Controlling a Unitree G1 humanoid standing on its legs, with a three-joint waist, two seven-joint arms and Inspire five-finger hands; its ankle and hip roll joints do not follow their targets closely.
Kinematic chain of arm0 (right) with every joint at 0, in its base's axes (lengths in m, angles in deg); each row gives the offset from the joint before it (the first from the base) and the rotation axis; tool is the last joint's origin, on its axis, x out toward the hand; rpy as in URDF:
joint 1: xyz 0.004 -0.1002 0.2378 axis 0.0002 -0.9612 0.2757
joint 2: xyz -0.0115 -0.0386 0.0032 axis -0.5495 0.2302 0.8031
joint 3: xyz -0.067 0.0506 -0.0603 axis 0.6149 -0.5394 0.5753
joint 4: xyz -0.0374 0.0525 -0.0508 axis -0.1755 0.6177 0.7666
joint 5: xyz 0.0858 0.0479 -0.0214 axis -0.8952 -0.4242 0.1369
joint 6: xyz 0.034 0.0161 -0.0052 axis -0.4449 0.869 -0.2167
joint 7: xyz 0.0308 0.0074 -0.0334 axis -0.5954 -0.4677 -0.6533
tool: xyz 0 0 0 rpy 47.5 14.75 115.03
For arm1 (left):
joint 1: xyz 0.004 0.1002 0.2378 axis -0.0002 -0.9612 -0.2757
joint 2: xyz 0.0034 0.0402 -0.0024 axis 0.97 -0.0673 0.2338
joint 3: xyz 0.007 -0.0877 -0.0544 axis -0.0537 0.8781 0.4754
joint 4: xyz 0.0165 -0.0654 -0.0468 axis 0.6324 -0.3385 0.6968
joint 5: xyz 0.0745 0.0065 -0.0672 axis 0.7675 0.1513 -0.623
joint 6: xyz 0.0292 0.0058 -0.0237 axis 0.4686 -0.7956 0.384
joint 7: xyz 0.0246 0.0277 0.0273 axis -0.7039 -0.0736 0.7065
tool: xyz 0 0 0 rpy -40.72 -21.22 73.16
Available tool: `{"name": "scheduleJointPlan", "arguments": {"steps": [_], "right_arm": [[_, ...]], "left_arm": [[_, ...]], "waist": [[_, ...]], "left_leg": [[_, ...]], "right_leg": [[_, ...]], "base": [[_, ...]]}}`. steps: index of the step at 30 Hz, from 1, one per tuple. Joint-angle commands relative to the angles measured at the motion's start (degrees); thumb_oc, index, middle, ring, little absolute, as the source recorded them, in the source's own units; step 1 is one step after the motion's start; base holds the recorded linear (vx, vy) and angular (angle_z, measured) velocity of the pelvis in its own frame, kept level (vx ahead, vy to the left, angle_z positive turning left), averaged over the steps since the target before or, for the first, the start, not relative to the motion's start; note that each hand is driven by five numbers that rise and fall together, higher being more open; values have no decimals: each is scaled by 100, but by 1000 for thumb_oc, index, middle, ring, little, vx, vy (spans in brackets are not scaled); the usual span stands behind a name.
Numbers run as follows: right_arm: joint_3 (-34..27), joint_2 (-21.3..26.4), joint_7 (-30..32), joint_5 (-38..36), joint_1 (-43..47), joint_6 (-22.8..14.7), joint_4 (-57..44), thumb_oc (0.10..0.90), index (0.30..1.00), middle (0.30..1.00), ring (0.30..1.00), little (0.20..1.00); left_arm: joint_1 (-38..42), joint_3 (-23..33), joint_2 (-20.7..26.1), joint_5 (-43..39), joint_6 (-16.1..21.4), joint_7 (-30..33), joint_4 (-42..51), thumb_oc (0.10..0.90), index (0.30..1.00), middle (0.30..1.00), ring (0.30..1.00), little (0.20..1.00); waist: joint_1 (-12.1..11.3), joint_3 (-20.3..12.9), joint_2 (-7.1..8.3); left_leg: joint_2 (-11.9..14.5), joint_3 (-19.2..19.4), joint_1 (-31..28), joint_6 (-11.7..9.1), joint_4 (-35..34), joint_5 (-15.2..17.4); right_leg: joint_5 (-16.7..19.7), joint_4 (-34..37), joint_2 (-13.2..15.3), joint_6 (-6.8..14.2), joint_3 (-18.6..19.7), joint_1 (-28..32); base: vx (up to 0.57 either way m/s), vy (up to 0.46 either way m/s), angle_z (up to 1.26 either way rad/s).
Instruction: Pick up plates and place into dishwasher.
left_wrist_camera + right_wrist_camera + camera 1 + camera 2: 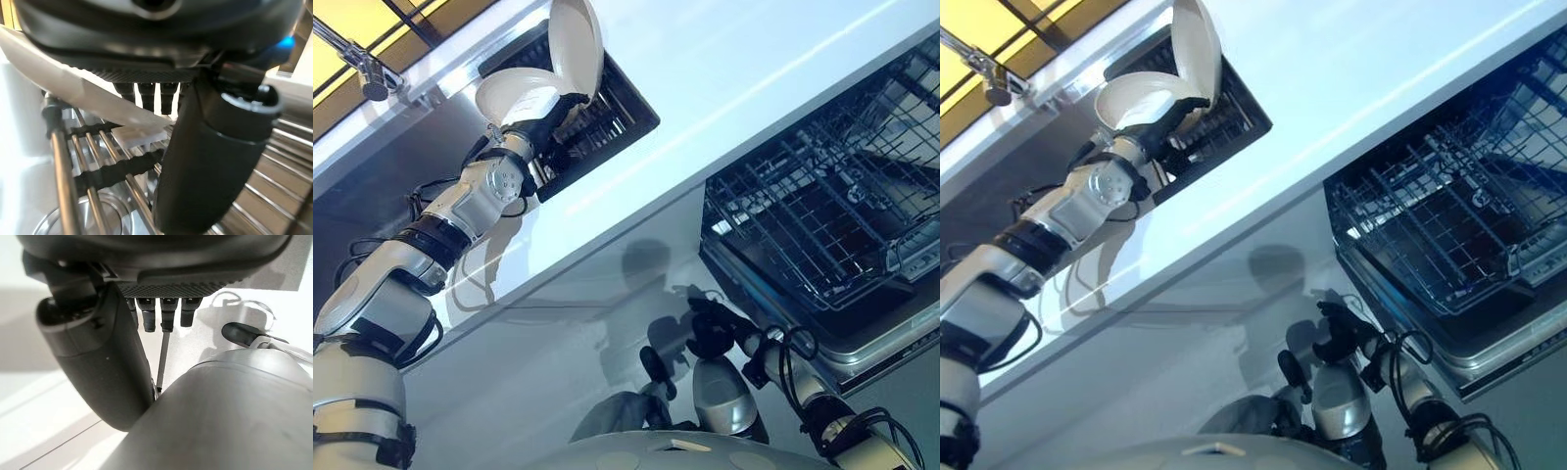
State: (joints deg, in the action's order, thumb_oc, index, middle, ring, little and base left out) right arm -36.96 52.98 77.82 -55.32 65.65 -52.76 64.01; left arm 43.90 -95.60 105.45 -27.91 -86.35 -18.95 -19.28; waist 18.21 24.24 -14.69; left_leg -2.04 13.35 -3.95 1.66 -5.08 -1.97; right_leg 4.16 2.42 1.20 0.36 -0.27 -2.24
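Right hand (710,328) low near robot body, fingers open, holding nothing, just off dishwasher rack (822,215) corner. Rack pulled out, wire basket open upward. White counter (724,78) runs as broad band between rack and sink (597,117). Left hand (1170,117) at sink edge, fingers and thumb open beside plate (514,96), not yet gripping it; plate tilted, face toward camera. 2nd plate (578,44) stands on edge just behind, touching sink grid. Faucet (367,69) beyond.
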Motion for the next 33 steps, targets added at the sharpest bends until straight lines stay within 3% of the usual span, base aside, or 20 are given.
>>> {"name": "scheduleJointPlan", "arguments": {"steps": [1, 14, 20, 24, 33], "right_arm": [[458, 277, -52, 51, -492, -8, -79, 800, 900, 900, 900, 900], [517, 325, 76, -56, -351, -67, -122, 800, 900, 900, 900, 900], [498, 358, 39, -72, -346, 15, -157, 800, 900, 900, 900, 900], [511, 364, 22, -57, -341, 67, -158, 800, 900, 900, 900, 900], [466, 375, -65, -10, -416, 76, -30, 800, 900, 900, 900, 900]], "left_arm": [[763, 427, 221, 453, -298, 460, -600, 800, 900, 900, 900, 900], [1142, 142, 518, 1229, -878, 655, -1058, 800, 900, 900, 900, 900], [1272, 8, 663, 1571, -1343, 548, -1051, 800, 900, 900, 900, 900], [1352, -72, 734, 1902, -1416, 451, -1045, 800, 900, 900, 900, 900], [1709, -672, 1013, 2931, -1895, 139, -621, 800, 900, 900, 900, 900]], "waist": [[63, -205, 133], [43, -34, 105], [17, -84, 55], [8, -118, 22], [-13, -292, -59]], "left_leg": [[-80, 118, 360, -229, 360, 351], [-72, 127, 473, -260, 380, 296], [-100, 83, 431, -275, 353, 283], [-112, 68, 394, -283, 339, 284], [-159, 26, 236, -281, 292, 303]], "right_leg": [[-576, -710, 98, 497, -19, -556], [-530, -686, 112, 467, -70, -637], [-537, -633, 114, 448, -86, -546], [-542, -612, 113, 444, -96, -495], [-542, -555, 146, 465, -150, -308]], "base": [[-51, -13, 1], [-16, -4, 0], [0, 0, 0], [0, 0, 0], [11, 3, 3]]}}
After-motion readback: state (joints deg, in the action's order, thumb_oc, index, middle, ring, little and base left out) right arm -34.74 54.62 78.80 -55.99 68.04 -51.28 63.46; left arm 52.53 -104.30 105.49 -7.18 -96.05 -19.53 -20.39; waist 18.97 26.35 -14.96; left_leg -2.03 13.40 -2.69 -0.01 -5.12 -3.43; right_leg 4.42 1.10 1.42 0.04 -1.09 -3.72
